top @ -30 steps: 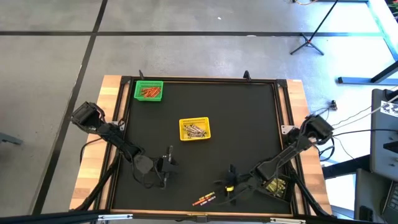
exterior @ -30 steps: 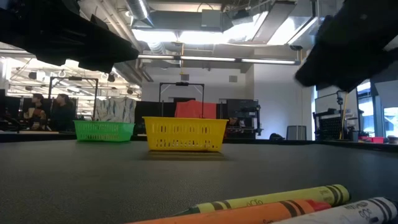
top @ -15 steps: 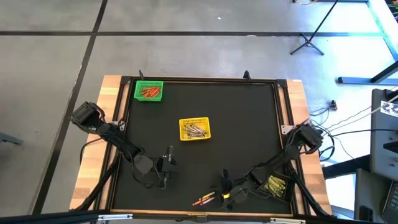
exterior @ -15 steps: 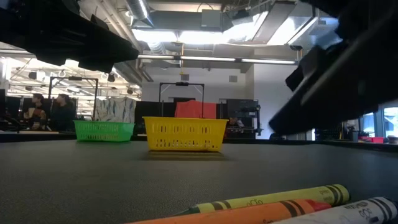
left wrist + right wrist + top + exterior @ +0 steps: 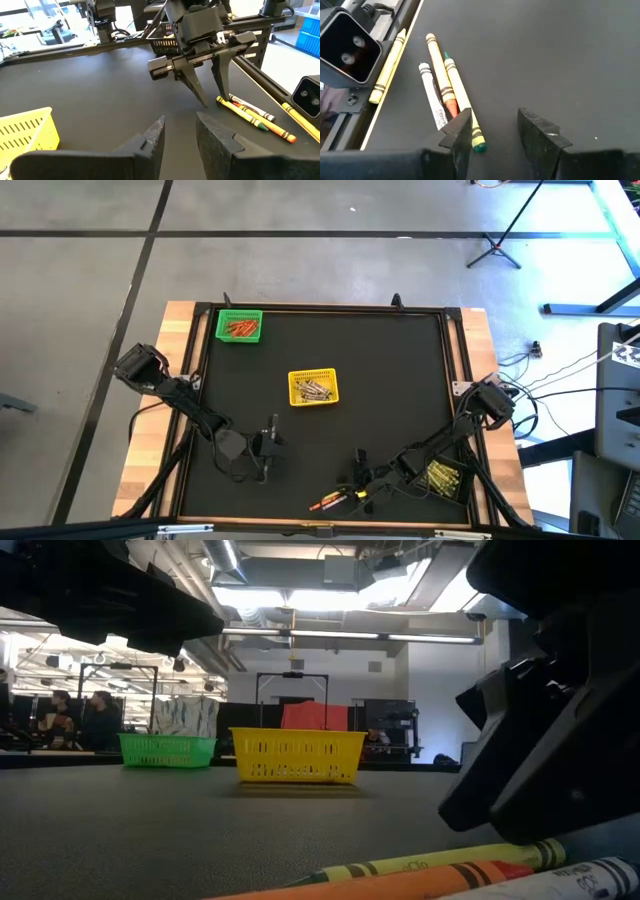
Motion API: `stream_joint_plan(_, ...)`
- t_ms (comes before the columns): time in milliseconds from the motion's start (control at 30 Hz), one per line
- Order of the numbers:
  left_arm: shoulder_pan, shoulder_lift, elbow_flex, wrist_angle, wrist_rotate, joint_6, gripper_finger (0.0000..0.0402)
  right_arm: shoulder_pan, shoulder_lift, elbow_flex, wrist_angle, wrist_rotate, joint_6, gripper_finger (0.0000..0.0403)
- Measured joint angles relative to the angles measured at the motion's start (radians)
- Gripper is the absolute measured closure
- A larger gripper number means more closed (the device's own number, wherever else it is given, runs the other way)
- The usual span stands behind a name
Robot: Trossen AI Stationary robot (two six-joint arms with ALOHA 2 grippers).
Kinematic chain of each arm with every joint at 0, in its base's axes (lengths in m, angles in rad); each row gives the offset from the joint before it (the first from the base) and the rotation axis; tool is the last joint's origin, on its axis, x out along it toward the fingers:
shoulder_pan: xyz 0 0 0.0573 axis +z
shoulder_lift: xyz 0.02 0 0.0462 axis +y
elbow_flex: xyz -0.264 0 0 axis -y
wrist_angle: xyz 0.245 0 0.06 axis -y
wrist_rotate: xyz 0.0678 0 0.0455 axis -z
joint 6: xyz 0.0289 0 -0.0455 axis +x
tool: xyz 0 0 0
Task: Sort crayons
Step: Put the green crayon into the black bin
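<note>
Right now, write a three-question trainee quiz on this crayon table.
1. True or false: the right gripper stands open above the loose crayons.
2. Which basket is nearer the table's far left corner: A) green basket, B) yellow basket?
3. Fill in: the left gripper holds ____.

Key: 1 true; 2 A; 3 nothing.

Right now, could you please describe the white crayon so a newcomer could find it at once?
Look at the black table's near edge, where the right gripper hovers open over three crayons. The white crayon lies beside the orange one, the only one wrapped in white paper.
</note>
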Motion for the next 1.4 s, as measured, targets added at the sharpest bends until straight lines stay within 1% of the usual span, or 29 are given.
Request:
stream_joint_plan(533, 0.000, 0.000, 0.000, 0.000, -0.001, 0.000, 0.0308, 0.002, -0.001, -0.001, -0.027, -0.032, 0.021, 0.0247)
stream_joint_plan(667, 0.000, 0.000, 0.000, 0.001, -0.001, 0.000, 0.0308, 0.002, -0.002, 0.000, -0.042, -0.016, 0.021, 0.0247)
stream_joint_plan(933, 0.000, 0.000, 0.000, 0.001, -0.002, 0.000, 0.0308, 0.002, -0.002, 0.000, -0.058, 0.049, 0.003, 0.0249)
stream_joint_plan(1033, 0.000, 0.000, 0.000, 0.001, -0.001, 0.000, 0.0308, 0.002, -0.002, 0.000, -0.059, 0.054, 0.003, 0.0268)
stream_joint_plan(1333, 0.000, 0.000, 0.000, 0.001, -0.001, 0.000, 0.0308, 0.001, -0.002, 0.000, -0.083, 0.062, 0.003, 0.0385)
stream_joint_plan(1400, 0.000, 0.000, 0.000, 0.001, -0.001, 0.000, 0.0308, 0.001, -0.002, 0.001, -0.094, 0.063, 0.003, 0.0394)
